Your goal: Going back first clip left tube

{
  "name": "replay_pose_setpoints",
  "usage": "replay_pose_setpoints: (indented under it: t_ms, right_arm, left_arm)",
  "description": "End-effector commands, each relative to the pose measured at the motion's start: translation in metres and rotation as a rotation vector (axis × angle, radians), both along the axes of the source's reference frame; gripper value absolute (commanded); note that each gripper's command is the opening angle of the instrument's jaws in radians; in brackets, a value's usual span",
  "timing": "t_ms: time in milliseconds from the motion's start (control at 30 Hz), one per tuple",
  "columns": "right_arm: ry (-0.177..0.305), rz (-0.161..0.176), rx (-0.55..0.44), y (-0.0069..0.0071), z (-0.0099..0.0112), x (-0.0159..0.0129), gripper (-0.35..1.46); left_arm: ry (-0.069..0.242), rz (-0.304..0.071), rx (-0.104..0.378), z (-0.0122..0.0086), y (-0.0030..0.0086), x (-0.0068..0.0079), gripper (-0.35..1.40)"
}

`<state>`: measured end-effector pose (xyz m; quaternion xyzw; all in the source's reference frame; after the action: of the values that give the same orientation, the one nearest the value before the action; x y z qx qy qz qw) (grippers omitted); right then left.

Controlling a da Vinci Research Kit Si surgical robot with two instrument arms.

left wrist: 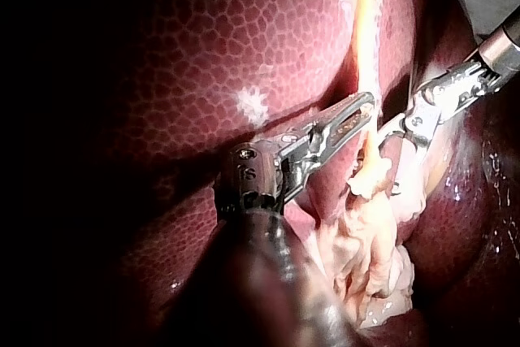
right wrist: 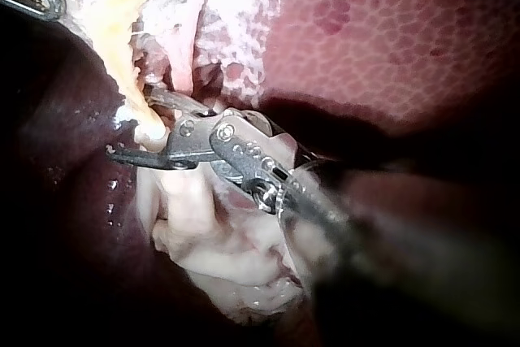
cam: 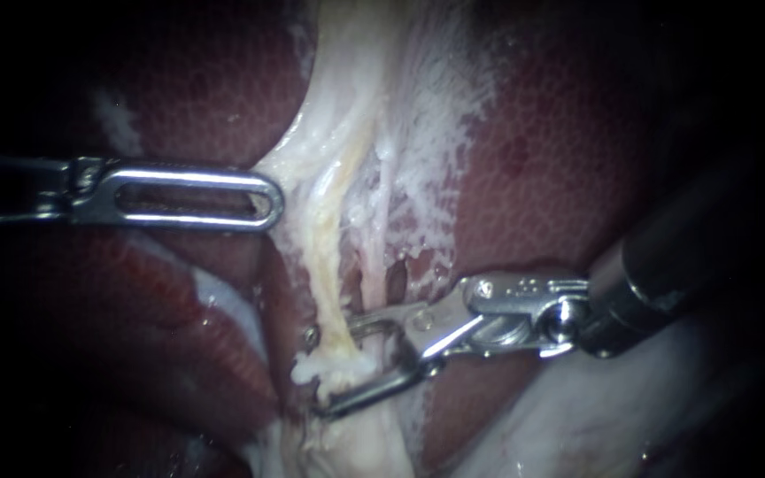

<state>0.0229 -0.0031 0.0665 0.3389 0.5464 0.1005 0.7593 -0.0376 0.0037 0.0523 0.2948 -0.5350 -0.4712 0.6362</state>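
Straddling the left tube [cam: 334, 265] with jaws apart, the right instrument [cam: 342, 366] has apparently yet to withdraw; a metal glint [cam: 312, 336] just beyond its upper jaw may be the clip.

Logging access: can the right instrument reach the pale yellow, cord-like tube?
Probably yes: the right instrument has its open metal jaws on either side of the pale yellow, cord-like tube, with nothing visible in the way.

the right instrument [cam: 340, 366] holds its claw open around the pale tube [cam: 333, 296]. the left instrument [cam: 269, 198] lies higher up, its tip against white tissue [cam: 312, 173] beside the liver [cam: 568, 168].
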Motion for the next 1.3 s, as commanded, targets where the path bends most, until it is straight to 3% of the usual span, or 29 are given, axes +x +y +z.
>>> replay_pose_setpoints:
  t_ms: [33,500,767,1300]
  right_arm:
    - [0.005,0.001,-0.019,0.0001,-0.0001,-0.0002,0.59]
    - [0.016,0.026,-0.106,0.0024,-0.0018,-0.0042,0.60]
    - [0.016,0.042,-0.129,0.0041,-0.0040,-0.0069,0.60]
    - [0.024,0.130,-0.160,0.0072,-0.0086,-0.0144,0.60]
  left_arm:
    - [0.000,0.000,0.000,0.0000,0.0000,0.0000,-0.35]
    - [0.002,-0.002,-0.002,0.0002,-0.0001,0.0000,-0.35]
    - [0.003,-0.003,-0.002,0.0003,-0.0002,-0.0001,-0.35]
    - [0.003,-0.003,-0.003,0.0004,-0.0003,-0.0002,-0.35]
